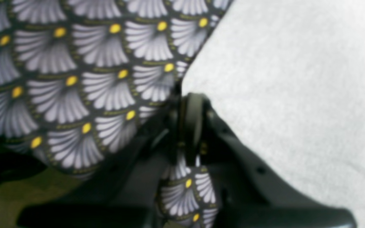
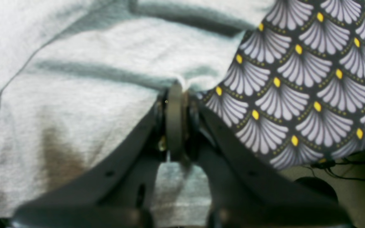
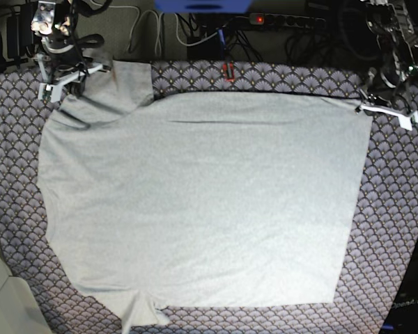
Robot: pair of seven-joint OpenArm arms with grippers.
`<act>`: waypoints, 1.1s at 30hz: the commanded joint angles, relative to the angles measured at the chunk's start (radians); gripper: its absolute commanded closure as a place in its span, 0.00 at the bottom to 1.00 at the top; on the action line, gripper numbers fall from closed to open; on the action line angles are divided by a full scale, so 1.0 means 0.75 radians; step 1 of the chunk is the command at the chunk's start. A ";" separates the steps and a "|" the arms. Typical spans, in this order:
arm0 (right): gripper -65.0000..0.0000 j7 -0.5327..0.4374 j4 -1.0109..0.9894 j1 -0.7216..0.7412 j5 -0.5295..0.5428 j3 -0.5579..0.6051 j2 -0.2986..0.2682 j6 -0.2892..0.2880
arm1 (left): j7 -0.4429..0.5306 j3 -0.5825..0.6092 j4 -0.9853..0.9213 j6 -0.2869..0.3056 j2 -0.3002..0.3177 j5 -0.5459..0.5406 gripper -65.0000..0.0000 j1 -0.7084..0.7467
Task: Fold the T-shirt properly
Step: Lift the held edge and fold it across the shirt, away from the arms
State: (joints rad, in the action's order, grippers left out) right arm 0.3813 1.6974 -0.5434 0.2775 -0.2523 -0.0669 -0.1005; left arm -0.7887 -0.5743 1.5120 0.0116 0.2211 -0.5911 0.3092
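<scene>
Around T-shirt [image 3: 202,202]: fan-patterned tablecloth [image 3: 397,209], cables [image 3: 195,28] behind.

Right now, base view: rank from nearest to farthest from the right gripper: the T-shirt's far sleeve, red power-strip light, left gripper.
1. T-shirt's far sleeve: far-left corner, right at the right gripper.
2. Red power-strip light: behind the table, near centre.
3. Left gripper: far-right corner of the shirt.

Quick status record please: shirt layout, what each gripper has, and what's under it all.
T-shirt: spread flat, plain side up, no fold made yet
left gripper: shut at shirt's edge; whether cloth is pinched is unclear
right gripper: shut on T-shirt, fabric bunched at the fingers
tablecloth: fan-patterned, under the shirt
</scene>
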 commanded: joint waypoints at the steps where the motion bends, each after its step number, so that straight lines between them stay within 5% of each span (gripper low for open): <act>1: 1.00 0.074 0.005 -0.011 0.005 0.006 -0.006 -0.012 | -0.071 0.004 0.004 0.000 0.001 -0.007 0.98 0.010; 11: 1.00 0.084 0.172 0.089 0.003 0.000 -0.065 -0.012 | -0.073 0.002 0.158 -0.010 0.001 -0.007 0.99 -0.100; 18: 1.00 0.268 0.181 0.310 0.003 -0.010 -0.120 -0.012 | -0.073 0.010 0.147 -0.010 -0.001 0.002 0.99 -0.274; 25: 1.00 0.399 0.119 0.586 0.001 -0.006 -0.192 -0.012 | -0.073 0.010 -0.073 -0.012 -0.001 0.002 0.99 -0.554; 33: 1.00 0.405 -0.216 0.893 0.001 -0.002 -0.239 -0.047 | -0.036 0.077 -0.405 -0.008 0.005 0.004 0.99 -0.845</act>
State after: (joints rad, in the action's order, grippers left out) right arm 0.7158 1.5112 0.1043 0.2779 -0.2501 -0.2291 -0.1337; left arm -0.8364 -0.5140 1.1858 -0.0040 0.2104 -0.5762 -0.2985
